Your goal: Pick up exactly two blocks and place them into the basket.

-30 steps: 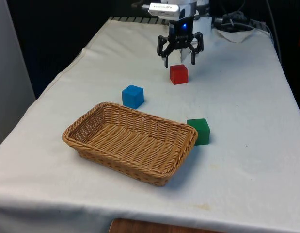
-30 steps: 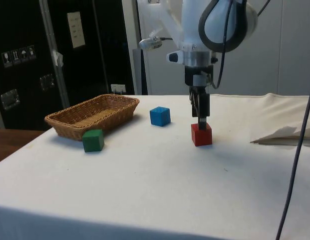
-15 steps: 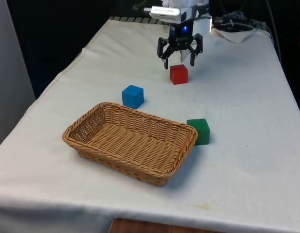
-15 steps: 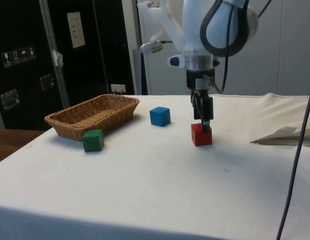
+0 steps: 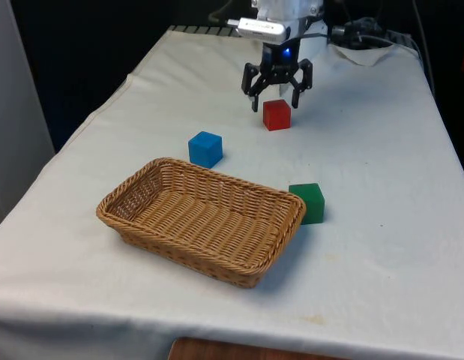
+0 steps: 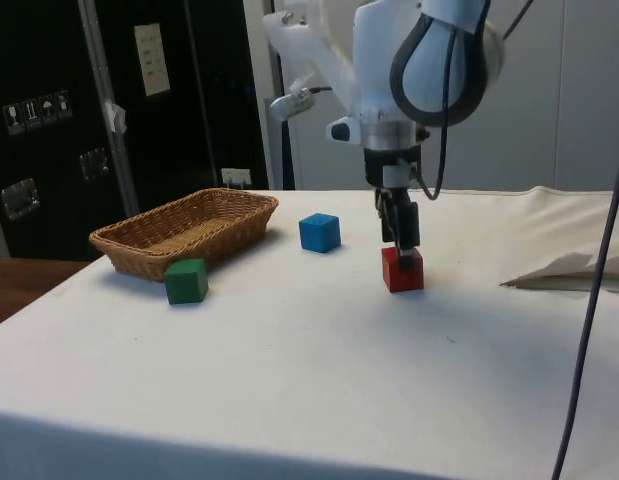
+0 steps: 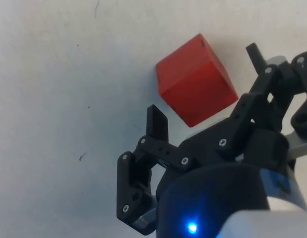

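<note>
Zero blocks in basket [image 5: 201, 219] yet; my claw [image 5: 276, 95] hangs spread just above red block [image 5: 276, 115], prepping to straddle & grab.

You have a glossy white arm [image 6: 389, 60] of rounded, bulbous segments, with black cables [image 6: 444, 110] looping along its side. Its pincer [image 5: 276, 96] is matte black: jointed link bars pinned with small silver screws, ending in flat, narrow fingers [image 7: 157, 124].

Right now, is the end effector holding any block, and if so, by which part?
Nothing is held. The end effector hangs open just above the red block, which sits on the white cloth with neither finger touching it.
</note>
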You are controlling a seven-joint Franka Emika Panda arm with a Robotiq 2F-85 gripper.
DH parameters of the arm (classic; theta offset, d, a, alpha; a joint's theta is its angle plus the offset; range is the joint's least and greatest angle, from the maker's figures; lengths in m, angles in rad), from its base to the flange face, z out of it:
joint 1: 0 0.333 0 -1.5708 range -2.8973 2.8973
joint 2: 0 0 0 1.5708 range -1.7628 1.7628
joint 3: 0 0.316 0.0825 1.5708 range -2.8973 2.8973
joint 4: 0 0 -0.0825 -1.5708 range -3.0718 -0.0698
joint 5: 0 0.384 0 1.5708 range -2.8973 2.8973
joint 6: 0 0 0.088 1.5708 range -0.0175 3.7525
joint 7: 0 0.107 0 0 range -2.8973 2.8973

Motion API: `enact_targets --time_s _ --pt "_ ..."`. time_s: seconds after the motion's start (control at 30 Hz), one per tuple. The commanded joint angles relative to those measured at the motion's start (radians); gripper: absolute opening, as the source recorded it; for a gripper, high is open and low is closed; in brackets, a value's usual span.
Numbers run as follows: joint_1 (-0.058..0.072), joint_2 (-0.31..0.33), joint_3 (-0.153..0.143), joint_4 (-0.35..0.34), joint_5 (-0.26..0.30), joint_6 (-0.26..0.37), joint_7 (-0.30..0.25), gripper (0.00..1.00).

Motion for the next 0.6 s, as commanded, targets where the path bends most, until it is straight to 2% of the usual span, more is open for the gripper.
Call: enact_targets --time_s 0.0,0.1,0.13,0.17,0.37,0.4,0.43,0.5,0.53,0.57 --pt "-0.009 0.007 0.026 -0.015 0.033 0.030 -0.013 1.00" --pt "-0.010 0.018 0.030 -0.014 0.033 0.035 -0.013 1.00" --pt "0.000 0.018 0.004 0.003 0.000 0.004 0.001 1.00" --pt "-0.010 0.021 0.032 -0.015 0.033 0.036 -0.013 1.00" --pt "-0.013 0.032 0.027 -0.008 0.024 0.033 -0.013 1.00" --pt "-0.001 0.043 0.007 0.003 0.001 0.015 0.001 1.00" --pt "-0.013 0.032 0.025 -0.007 0.021 0.029 -0.013 1.00" --pt "-0.013 0.032 0.023 -0.005 0.019 0.026 -0.013 1.00" --pt "-0.013 0.032 0.022 -0.005 0.018 0.024 -0.012 0.97" --pt "-0.013 0.033 0.021 -0.004 0.017 0.023 -0.012 0.73"
